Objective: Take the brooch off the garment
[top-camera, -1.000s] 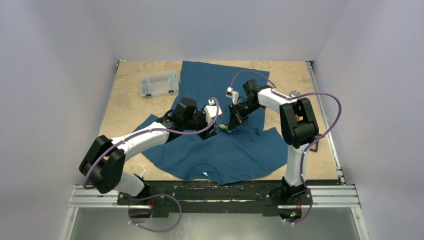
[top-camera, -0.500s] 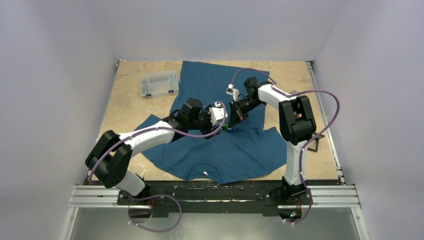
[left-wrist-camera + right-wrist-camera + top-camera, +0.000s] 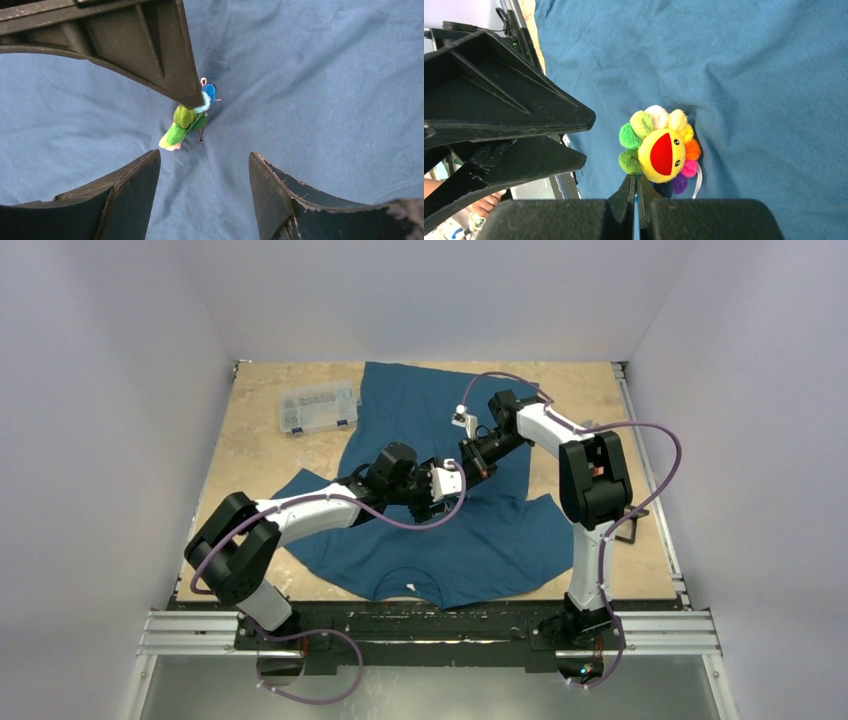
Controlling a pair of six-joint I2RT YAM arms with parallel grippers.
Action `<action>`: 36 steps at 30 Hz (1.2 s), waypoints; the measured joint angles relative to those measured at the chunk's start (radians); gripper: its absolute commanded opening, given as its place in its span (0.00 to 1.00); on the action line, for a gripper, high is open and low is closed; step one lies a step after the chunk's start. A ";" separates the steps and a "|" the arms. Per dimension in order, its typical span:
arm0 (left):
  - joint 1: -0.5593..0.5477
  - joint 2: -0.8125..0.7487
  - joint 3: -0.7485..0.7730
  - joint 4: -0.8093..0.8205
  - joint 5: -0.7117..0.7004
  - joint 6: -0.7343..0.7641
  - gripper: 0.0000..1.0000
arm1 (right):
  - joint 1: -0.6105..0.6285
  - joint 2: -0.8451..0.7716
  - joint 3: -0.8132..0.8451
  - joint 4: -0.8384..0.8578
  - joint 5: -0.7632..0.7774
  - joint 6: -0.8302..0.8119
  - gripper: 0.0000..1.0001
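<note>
Right end effector (image 3: 636, 184) pinches closed on the flower brooch (image 3: 659, 150), pinned mid-chest on the teal T-shirt (image 3: 749, 75); left end effector (image 3: 203, 156) hovers open beside it, likely to hold fabric down.

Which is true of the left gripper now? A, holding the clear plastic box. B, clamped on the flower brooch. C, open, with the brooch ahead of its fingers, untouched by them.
C: the left wrist view shows the left gripper open over the shirt, with the brooch beyond its fingers, where only the right gripper meets it.
</note>
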 measured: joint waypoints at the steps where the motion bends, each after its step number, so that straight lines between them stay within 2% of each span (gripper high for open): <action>1: 0.000 0.002 0.000 0.001 0.000 0.003 0.60 | 0.000 0.000 0.006 -0.005 -0.003 -0.001 0.00; 11: 0.000 0.003 0.004 0.000 0.000 -0.001 0.50 | -0.021 0.034 0.043 -0.016 -0.024 0.040 0.00; 26: 0.027 0.002 0.007 -0.050 0.009 -0.089 0.44 | -0.090 0.095 0.032 0.063 -0.050 0.185 0.00; 36: 0.033 0.003 0.007 -0.069 0.004 -0.122 0.42 | -0.100 0.118 0.026 0.090 -0.048 0.210 0.00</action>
